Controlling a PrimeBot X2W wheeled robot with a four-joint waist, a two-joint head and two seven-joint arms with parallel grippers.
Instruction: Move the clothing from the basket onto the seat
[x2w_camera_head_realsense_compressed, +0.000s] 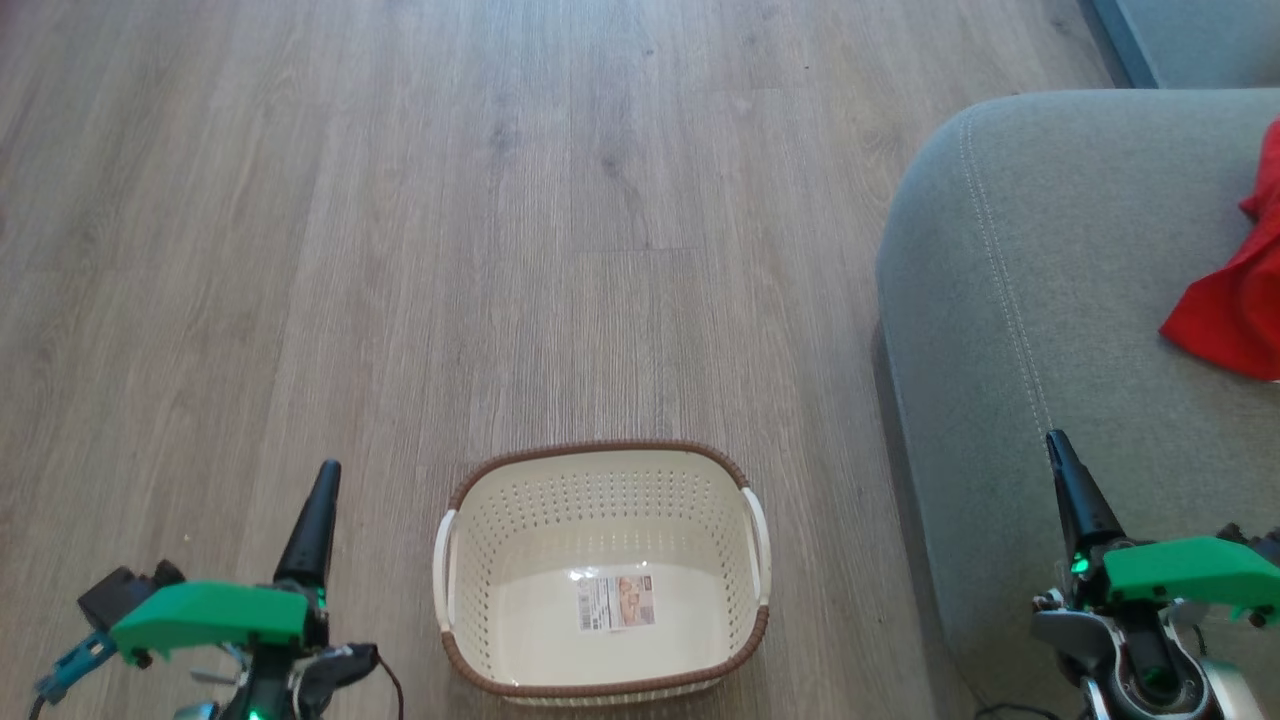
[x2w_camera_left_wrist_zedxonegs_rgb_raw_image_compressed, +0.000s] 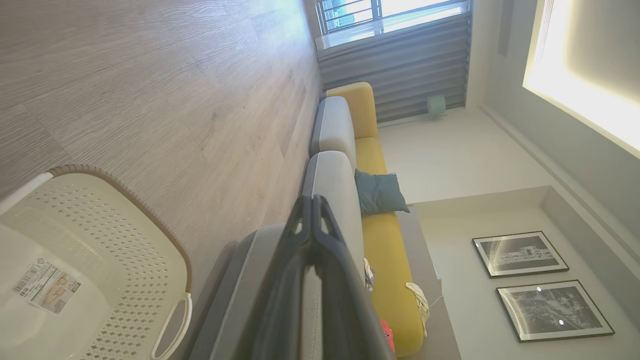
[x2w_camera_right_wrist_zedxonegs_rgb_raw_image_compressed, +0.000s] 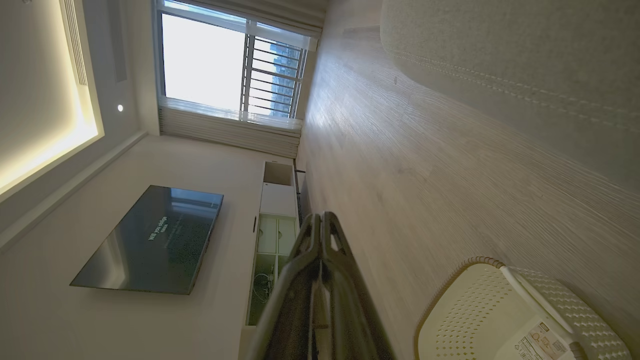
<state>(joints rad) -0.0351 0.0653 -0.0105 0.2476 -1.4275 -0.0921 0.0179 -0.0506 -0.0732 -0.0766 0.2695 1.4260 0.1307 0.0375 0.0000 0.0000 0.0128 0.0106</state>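
The clothing (x2w_camera_head_realsense_compressed: 1235, 290), red & soft, lies crumpled on the seat (x2w_camera_head_realsense_compressed: 1050, 300). It is ahead of the right gripper (x2w_camera_head_realsense_compressed: 1057, 447) & off to its right, well apart from it. The picture edge cuts part of it off. The seat is big & grey, fuzzy cloth w/ a round corner & two lines of stitches. The right gripper hangs by its near edge.

The basket (x2w_camera_head_realsense_compressed: 600, 500) sits btwn the two grippers, just to the right of the left gripper (x2w_camera_head_realsense_compressed: 327, 470). It is cream plastic full of little holes, w/ a brown braided rim, white handles & a paper label on its bottom.

Both grippers have their long dark fingers pressed together, pinching nothing.

The floor (x2w_camera_head_realsense_compressed: 500, 200) is pale wood planks, smooth & wide open ahead of the left gripper. A strip of it runs btwn basket & seat edge.
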